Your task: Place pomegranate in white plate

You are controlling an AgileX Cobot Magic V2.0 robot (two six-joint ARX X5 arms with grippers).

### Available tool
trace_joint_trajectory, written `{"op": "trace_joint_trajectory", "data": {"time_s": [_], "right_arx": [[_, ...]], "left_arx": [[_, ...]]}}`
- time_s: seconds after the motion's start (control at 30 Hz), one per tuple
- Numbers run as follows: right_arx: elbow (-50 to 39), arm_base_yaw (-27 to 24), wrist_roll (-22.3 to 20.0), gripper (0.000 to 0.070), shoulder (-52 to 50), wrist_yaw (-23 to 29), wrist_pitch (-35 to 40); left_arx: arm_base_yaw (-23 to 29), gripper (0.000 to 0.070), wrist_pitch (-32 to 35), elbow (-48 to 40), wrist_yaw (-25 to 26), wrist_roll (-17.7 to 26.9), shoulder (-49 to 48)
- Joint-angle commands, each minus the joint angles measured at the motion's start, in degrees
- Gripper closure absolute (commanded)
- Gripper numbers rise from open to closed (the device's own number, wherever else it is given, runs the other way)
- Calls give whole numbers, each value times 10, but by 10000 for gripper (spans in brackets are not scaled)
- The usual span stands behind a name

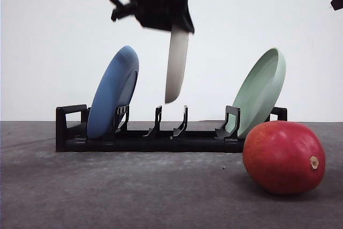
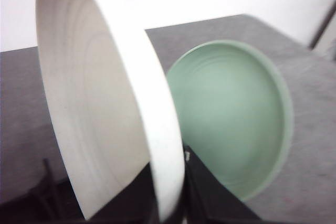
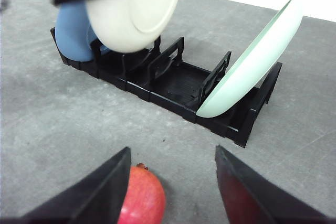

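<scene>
Open right gripper (image 3: pixel 170 192) above pomegranate (image 3: pixel 140 203); white plate (image 3: pixel 134 9) seemingly lifted above rack (image 3: pixel 173 85)

The left gripper (image 1: pixel 177 22) is a bulky black body, blurred, with a dark cable looping off its upper side and short black prongs jutting sideways. The right gripper (image 3: pixel 170 184) has two broad, flat, matte black fingers (image 3: pixel 100 192) tapering to angular points.

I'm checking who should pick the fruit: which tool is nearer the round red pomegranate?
The right tool, open, hangs just above the round red pomegranate on the table. The left tool is up over the black dish rack, clamping the matte off-white round plate.
</scene>
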Motion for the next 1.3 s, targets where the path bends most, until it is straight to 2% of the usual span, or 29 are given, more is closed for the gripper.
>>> {"op": "trace_joint_trajectory", "data": {"time_s": [0.0,0.17,0.37,0.43,0.53,0.73,0.9,1.13,1.27], "right_arx": [[7,3,-3,375,1,2,5],[7,3,-3,375,1,2,5],[7,3,-3,375,1,2,4],[7,3,-3,375,1,2,2],[7,3,-3,375,1,2,-4],[7,3,-3,375,1,2,-12],[7,3,-3,375,1,4,-12],[7,3,-3,375,1,15,-12],[7,3,-3,375,1,15,-12]], "left_arx": [[-11,689,-5,15,15,-26,-15],[-26,689,-90,15,42,-54,-76],[-56,689,-201,14,46,-47,-156],[-71,689,-227,11,32,-40,-182],[-96,689,-240,-6,-17,-29,-220],[-135,689,-193,-93,-90,-22,-295],[-168,689,-188,-165,-133,11,-332],[-222,689,-295,-183,-151,98,-303],[-246,689,-314,-183,-164,157,-255]]}}
